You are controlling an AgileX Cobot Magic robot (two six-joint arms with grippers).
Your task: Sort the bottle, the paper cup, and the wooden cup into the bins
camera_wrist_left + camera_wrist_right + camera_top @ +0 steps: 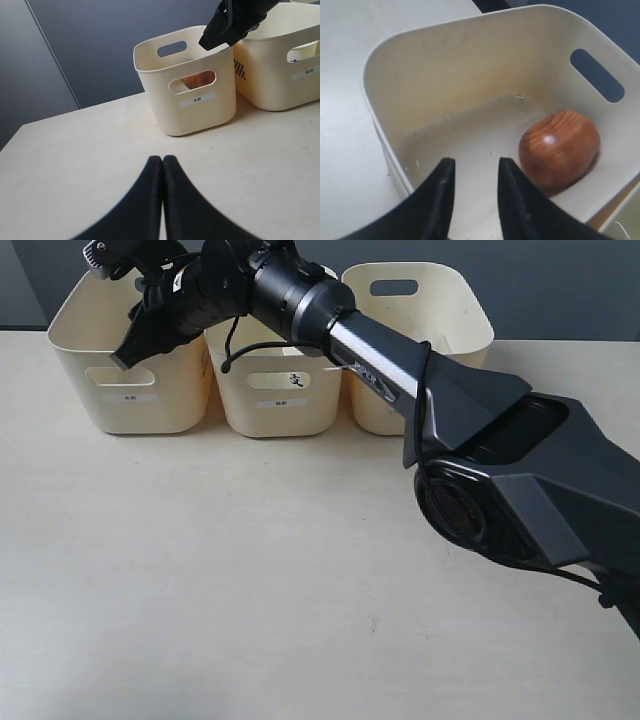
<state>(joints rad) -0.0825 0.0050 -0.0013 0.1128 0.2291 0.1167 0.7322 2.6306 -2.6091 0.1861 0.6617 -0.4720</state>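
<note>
The wooden cup [559, 148] lies on its side on the floor of the left bin [75, 330], near the wall with the handle hole; through the front cut-out in the left wrist view a brown patch of it [196, 80] is visible. The right gripper [474, 187] hangs over this bin with its fingers a little apart and nothing between them, so I judge that the drop is done.

To finish this step well, the arm should rise straight up first, so the fingers do not catch the rim, and only then swing back.

The right arm [380, 360] reaches across the middle from about 4 o'clock toward 10 o'clock of the exterior view, wrist tilted down into the bin. The left gripper [162, 172] is held well above the table [75, 165], fingers pressed together, empty.

The bottle and the paper cup I cannot find with certainty.
</note>
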